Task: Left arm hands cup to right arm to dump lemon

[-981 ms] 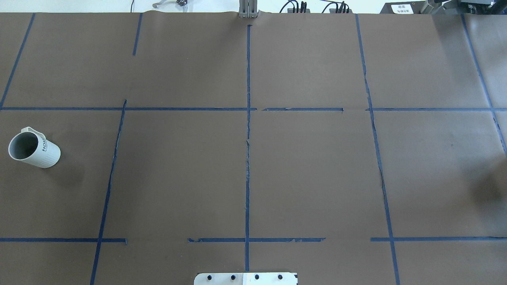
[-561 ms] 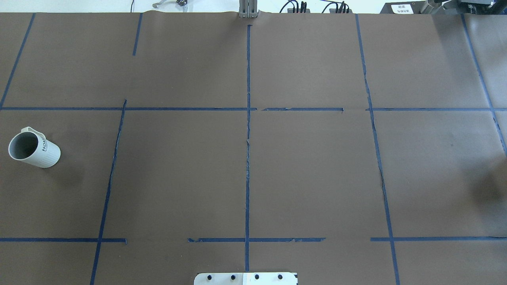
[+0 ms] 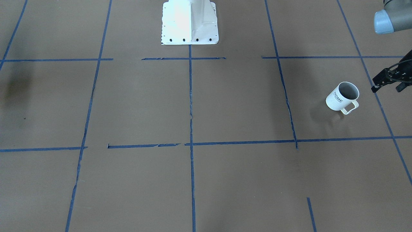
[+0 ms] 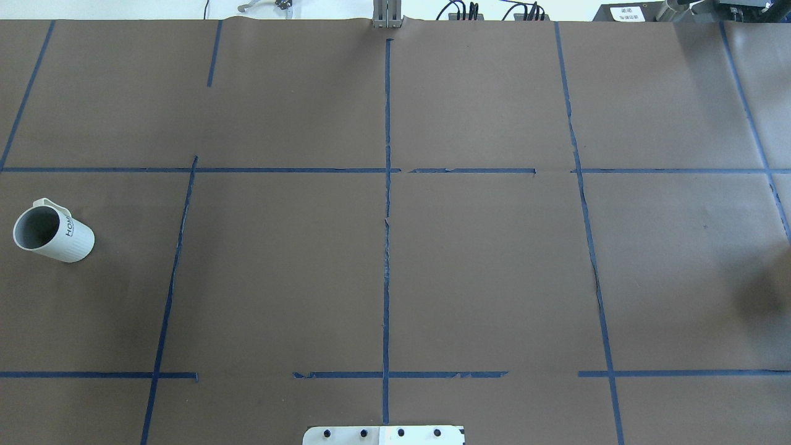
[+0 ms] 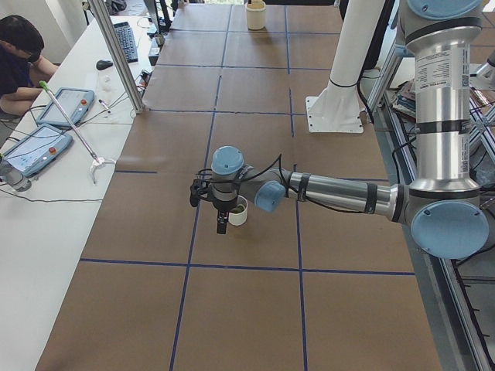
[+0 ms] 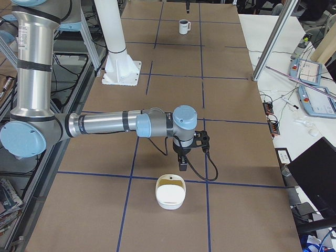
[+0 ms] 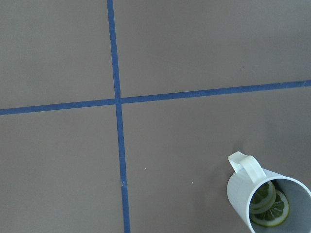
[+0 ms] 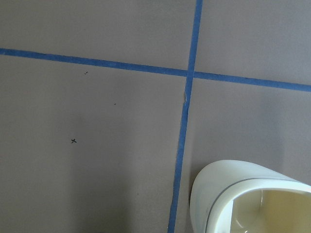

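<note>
The cup (image 4: 52, 233) stands upright at the table's (image 4: 494, 278) left end, lemon (image 7: 269, 209) inside. My left tool (image 5: 221, 224) hangs seemingly just beside it; it is wide open; I cannot tell the right tool's spread. I'd grip the wall opposite the handle, keeping it level

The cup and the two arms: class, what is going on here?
The cup stands upright on the table, untouched, with lemon slices inside. The left gripper hovers beside it, apart from it; the right gripper hangs above the table near a cream bowl. No handover has begun.
</note>
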You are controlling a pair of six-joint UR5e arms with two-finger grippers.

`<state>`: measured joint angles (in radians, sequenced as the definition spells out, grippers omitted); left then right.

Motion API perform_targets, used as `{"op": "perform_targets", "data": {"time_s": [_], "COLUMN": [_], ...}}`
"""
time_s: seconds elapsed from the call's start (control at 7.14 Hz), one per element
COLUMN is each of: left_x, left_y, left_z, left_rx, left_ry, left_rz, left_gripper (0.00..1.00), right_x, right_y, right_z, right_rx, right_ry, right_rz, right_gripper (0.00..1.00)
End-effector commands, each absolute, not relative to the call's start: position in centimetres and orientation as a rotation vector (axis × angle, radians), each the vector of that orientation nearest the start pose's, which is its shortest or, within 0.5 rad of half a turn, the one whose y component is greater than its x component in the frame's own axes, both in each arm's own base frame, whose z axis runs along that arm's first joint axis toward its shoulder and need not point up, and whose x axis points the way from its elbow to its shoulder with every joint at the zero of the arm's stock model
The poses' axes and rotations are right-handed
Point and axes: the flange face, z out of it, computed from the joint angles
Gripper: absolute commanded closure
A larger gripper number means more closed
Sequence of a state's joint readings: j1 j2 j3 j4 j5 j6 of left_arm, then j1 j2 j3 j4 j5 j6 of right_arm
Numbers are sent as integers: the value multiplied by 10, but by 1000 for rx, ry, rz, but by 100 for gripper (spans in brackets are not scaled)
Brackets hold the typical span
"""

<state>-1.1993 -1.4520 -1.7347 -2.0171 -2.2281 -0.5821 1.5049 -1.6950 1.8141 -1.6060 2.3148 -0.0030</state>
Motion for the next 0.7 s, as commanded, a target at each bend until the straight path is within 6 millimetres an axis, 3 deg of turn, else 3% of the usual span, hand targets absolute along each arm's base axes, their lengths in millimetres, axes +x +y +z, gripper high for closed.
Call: {"op": "perform_targets", "data": {"time_s": [0.0,0.56], "left_x": [136,165], "left_y": [-453,-442], "left_z": [592,597], "left_rx": [113,64], "left_ry": [835,829], "left_rz": [-31,14], "left_gripper": [0,3], "right_x": [37,37], "right_y": [-446,-446], "right_z": [603,603], "right_rx": [56,56], "right_ry": [-746,-746], "right_rz": [-97,-98], "right_gripper": [0,0]}}
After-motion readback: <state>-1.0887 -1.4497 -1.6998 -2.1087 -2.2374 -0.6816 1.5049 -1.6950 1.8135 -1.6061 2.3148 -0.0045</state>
